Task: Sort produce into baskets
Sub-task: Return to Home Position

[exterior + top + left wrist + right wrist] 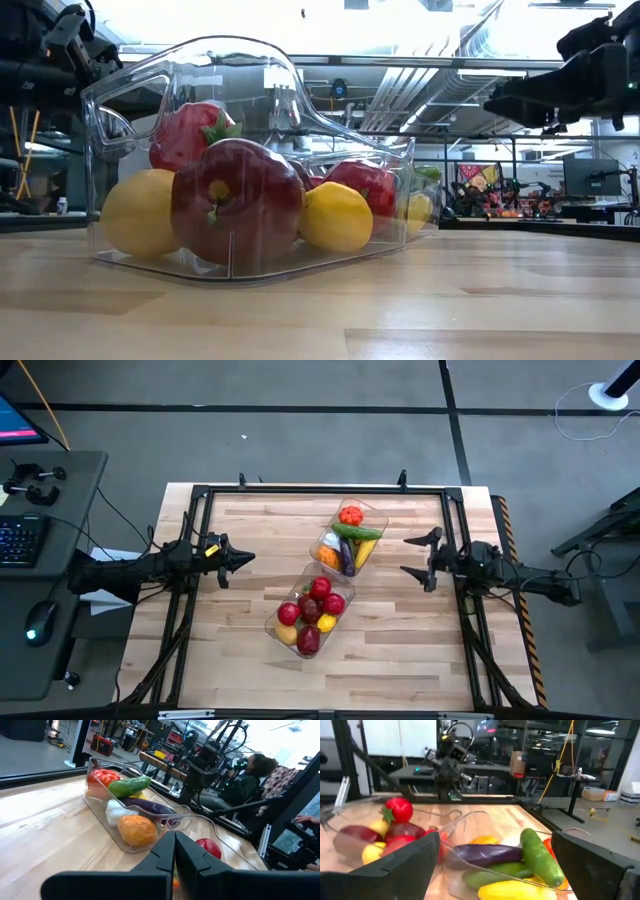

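Note:
Two clear baskets stand mid-table, end to end on a slant. The far basket (384, 520) holds vegetables: a red tomato (351, 515), a green cucumber (357, 531), a purple eggplant (347, 556), white garlic and orange and yellow pieces. The near basket (272, 622) holds red apples (320, 588) and a yellow lemon and a larger tan-yellow fruit. My left gripper (250, 558) is shut, level, left of the baskets. My right gripper (406, 556) is open, level, right of the far basket. Neither touches anything.
A black frame rail (320, 490) runs around the wooden table top. Bare wood lies to the left, right and near side of the baskets. A desk with a keyboard (20, 538) and a mouse stands left of the table. A person (250, 775) sits beyond the table.

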Controlling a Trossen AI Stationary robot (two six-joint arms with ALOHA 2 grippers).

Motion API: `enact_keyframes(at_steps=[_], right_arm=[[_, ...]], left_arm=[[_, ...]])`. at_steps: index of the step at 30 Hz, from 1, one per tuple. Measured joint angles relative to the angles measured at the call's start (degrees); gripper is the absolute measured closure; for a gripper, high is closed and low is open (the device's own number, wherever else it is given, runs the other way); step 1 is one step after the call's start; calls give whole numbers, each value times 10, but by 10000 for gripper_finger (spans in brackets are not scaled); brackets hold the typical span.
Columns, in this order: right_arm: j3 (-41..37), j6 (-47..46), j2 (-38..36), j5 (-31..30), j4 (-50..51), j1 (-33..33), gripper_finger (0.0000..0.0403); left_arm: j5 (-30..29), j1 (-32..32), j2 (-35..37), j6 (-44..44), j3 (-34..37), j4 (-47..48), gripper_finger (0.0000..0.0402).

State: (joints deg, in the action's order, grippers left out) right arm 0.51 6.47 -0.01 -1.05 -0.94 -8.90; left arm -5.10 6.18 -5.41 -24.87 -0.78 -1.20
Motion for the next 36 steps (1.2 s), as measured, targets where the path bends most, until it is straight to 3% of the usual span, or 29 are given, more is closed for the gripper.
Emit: enact_keyframes(at_steps=[7,36], right_arm=[[0,-44,0,-1,0,-5,25],[0,-35,8,0,-1,-6,25]], left_arm=[[0,0,-1,0,0,0,401],[0,0,-1,0,0,1,401]])
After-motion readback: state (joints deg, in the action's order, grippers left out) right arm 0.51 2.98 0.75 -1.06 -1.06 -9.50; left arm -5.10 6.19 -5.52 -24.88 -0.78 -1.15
